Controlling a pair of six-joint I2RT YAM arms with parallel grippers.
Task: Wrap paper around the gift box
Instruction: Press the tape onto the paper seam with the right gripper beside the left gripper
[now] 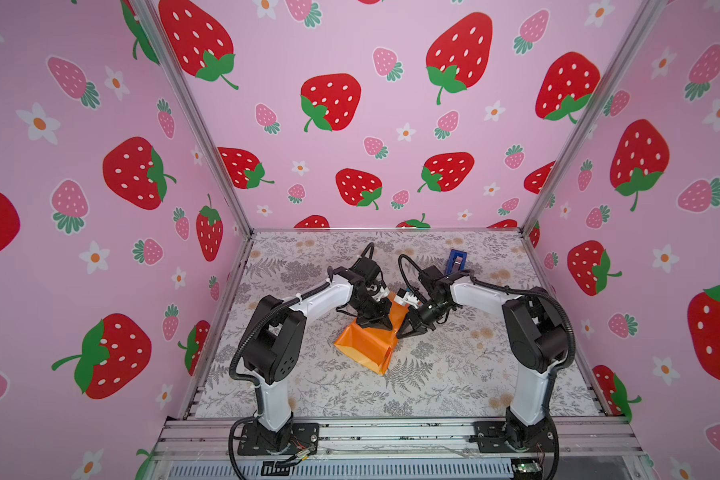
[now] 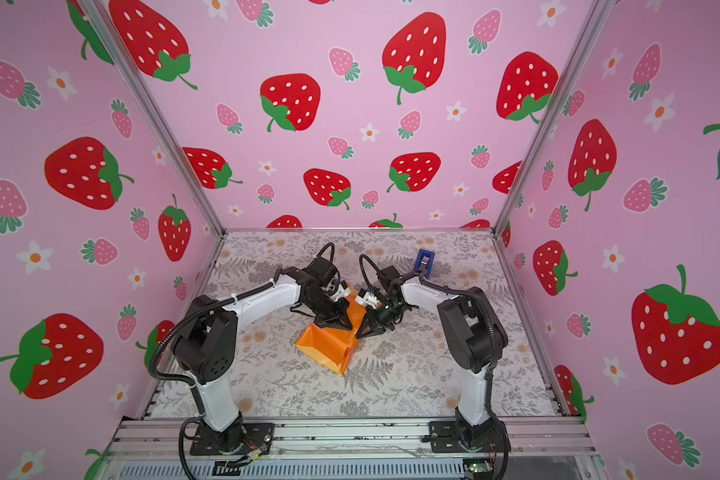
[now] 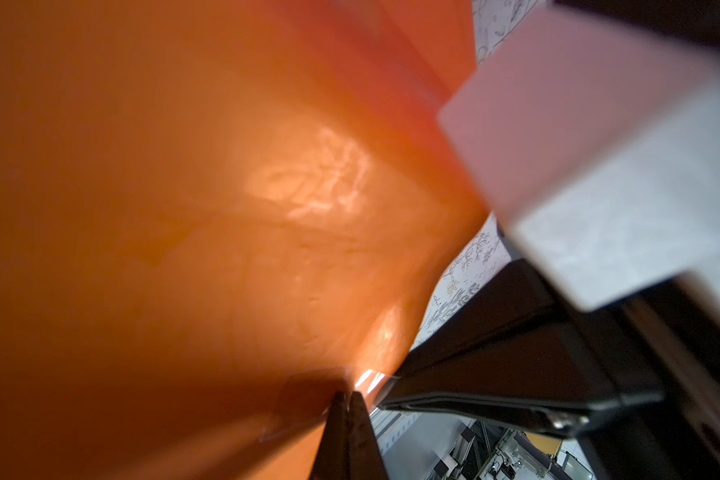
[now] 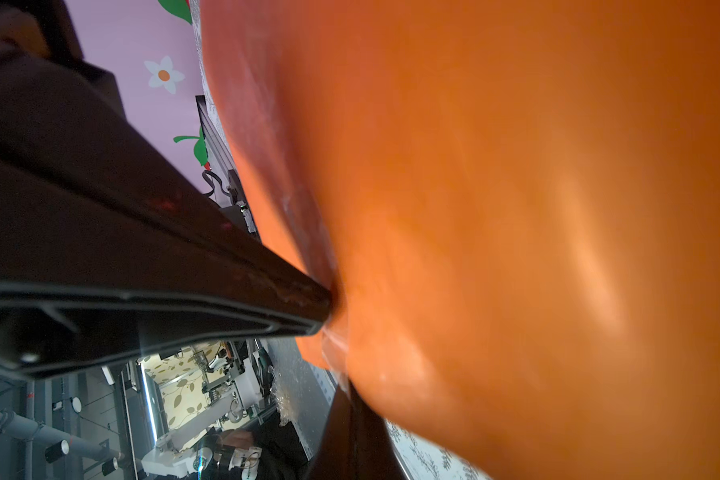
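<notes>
left claw [image 1: 385,326] and right claw [image 1: 400,333] both closed against glossy orange creased paper [image 1: 364,347]; diverging pulls could tear or unwrap it.

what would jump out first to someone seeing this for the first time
The bright orange paper, bundled mid-table, stands out, with the left gripper and right gripper shut, tips almost together by the middle of its right edge. Giant strawberry wallpaper surrounds everything.
</notes>
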